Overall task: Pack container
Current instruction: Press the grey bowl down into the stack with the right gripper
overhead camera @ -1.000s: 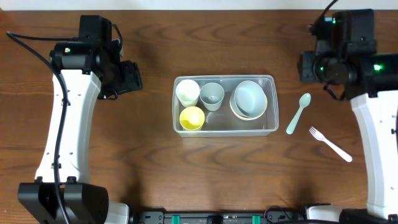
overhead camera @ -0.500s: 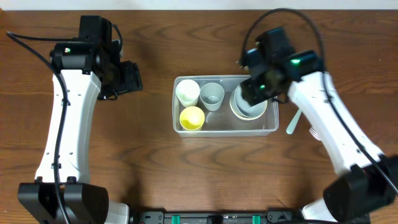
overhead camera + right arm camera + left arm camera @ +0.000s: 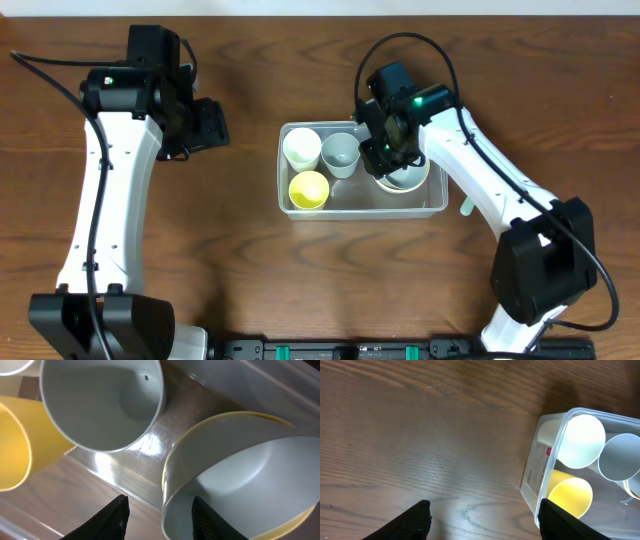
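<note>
The clear container (image 3: 284, 196) sits mid-table. It holds a white cup (image 3: 301, 147), a pale grey-blue cup (image 3: 340, 152), a yellow cup (image 3: 308, 189) and a grey-blue bowl nested in a yellow bowl (image 3: 408, 180). My right gripper (image 3: 385, 155) is down inside the container. In the right wrist view it (image 3: 162, 520) is open, its fingers on either side of the grey-blue bowl's (image 3: 250, 480) rim, next to the pale cup (image 3: 100, 400). My left gripper (image 3: 215, 125) is open and empty above bare wood, left of the container's corner (image 3: 540, 460).
The right arm crosses the container's right end and hides the table beside it. A sliver of a mint spoon (image 3: 466, 207) shows under the arm. The brown wooden table (image 3: 200, 250) lies around the container.
My right arm has swung in from the far right and come down into the container by the bowls. It now covers the spoon and fork. The left arm has not moved.
</note>
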Motion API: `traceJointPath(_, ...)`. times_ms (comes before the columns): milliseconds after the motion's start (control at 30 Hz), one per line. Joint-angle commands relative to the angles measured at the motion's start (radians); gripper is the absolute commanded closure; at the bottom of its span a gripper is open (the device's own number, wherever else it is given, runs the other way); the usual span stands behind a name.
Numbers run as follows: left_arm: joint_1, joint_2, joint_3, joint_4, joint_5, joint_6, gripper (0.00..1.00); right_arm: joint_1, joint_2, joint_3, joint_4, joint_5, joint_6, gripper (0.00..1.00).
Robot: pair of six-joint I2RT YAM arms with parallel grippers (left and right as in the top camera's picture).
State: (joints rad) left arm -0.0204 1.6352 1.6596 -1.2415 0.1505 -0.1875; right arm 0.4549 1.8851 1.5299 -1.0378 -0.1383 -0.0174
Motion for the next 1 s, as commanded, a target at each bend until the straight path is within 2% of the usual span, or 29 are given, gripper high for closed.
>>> traceJointPath(0,0.002,-0.008,-0.001,-0.004,-0.008,-0.008,0.31,-0.003,0.028,-0.006,0.006,0.008,0.021,0.59)
traceJointPath(100,0.002,-0.008,-0.001,-0.004,-0.008,-0.008,0.31,-0.003,0.040,-0.006,0.007,0.008,0.024,0.63)
traceJointPath(300,0.002,-0.008,-0.001,-0.004,-0.008,-0.008,0.31,-0.003,0.048,-0.008,0.006,0.008,0.025,0.83)
traceJointPath(533,0.002,-0.008,-0.001,-0.004,-0.008,-0.008,0.31,-0.003,0.048,-0.008,0.006,0.026,0.032,0.98)
traceJointPath(967,0.002,-0.008,-0.001,-0.004,-0.008,-0.008,0.30,-0.003,-0.060,0.119,-0.094,0.142,-0.003,0.99)
